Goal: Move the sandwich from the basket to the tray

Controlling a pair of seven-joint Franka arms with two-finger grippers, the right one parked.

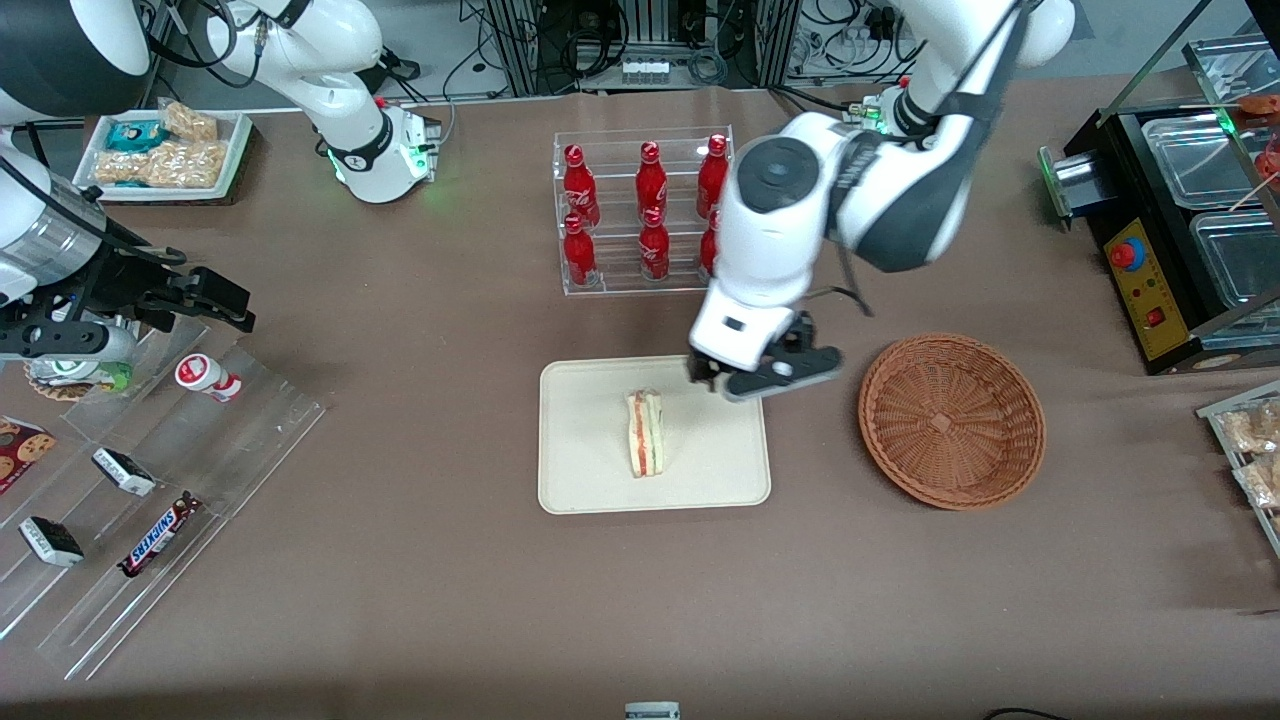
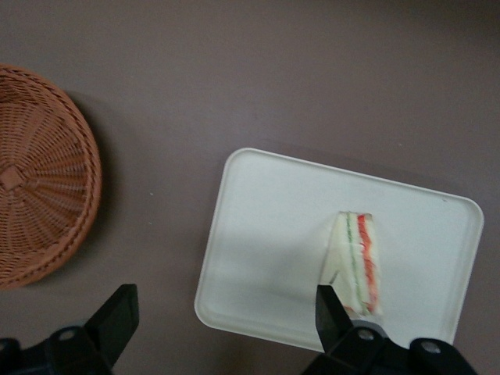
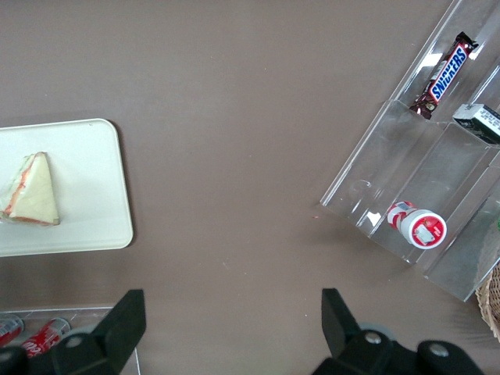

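Lying at centre frame of the front view, the sandwich (image 1: 646, 434) rested on the tray (image 1: 590, 480), long axis vertical; the gripper (image 1: 765, 375), spread wide and empty, hovered upper-right of it, basket (image 1: 951, 420) bare.

Premises: a robotics laboratory staged as a mock shop. White robot arms (image 1: 800, 200) are mounted at a brown-covered table (image 1: 420, 600), with cabling and aluminium framing (image 1: 640, 40) along its far edge. Clear acrylic display racks hold red bottles (image 1: 650, 210) and chocolate bars (image 1: 158, 535). A black unit (image 1: 1150, 250) carries a red button, apparently an emergency stop.
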